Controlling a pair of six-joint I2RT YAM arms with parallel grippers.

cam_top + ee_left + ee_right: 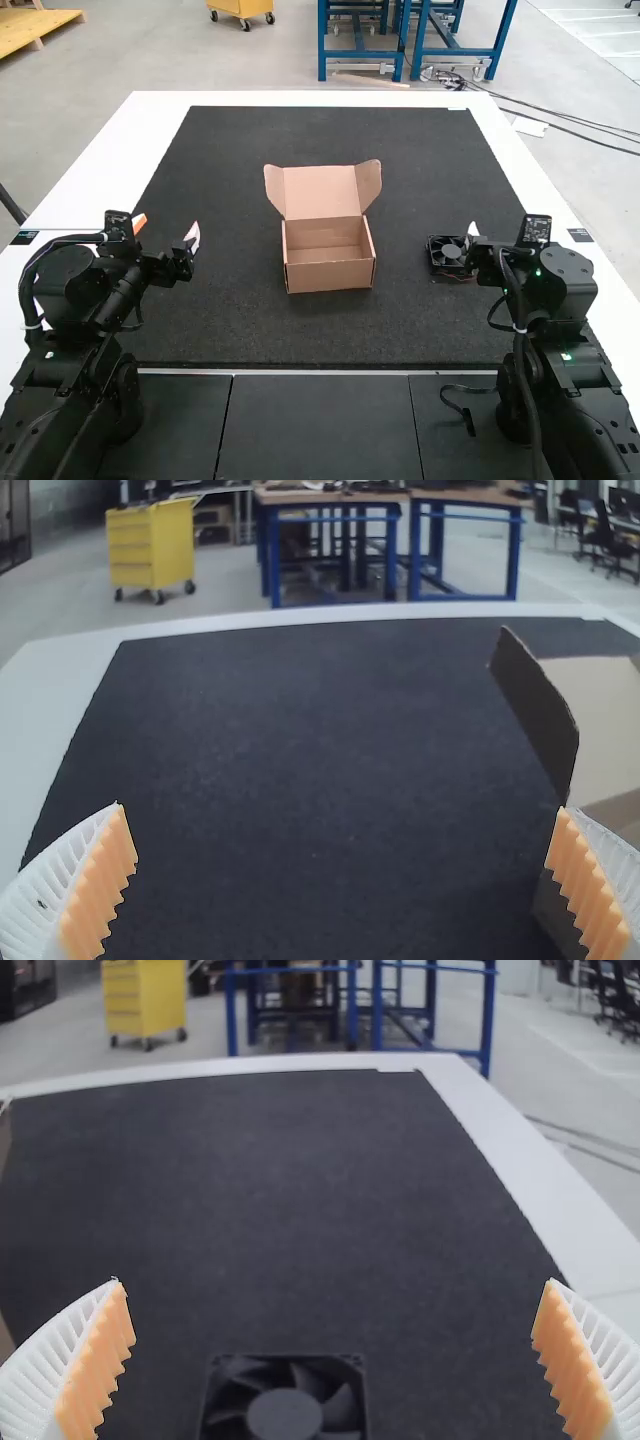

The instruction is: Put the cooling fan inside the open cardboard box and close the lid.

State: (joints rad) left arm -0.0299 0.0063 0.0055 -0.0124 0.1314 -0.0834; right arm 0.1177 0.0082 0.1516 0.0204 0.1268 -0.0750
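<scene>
Jaws both spread | fan [449, 254] at right jaws | box [328, 268] open, mat [220, 180] centre

A brown cardboard box [328, 255] stands open mid-mat, lid flap upright behind it. A black square cooling fan [448, 256] lies flat to its right.

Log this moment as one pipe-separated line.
cardboard box: lid open, empty | cooling fan: on black mat, right of box, ungrasped | left end effector: open, over mat | right end effector: open, beside fan
</scene>
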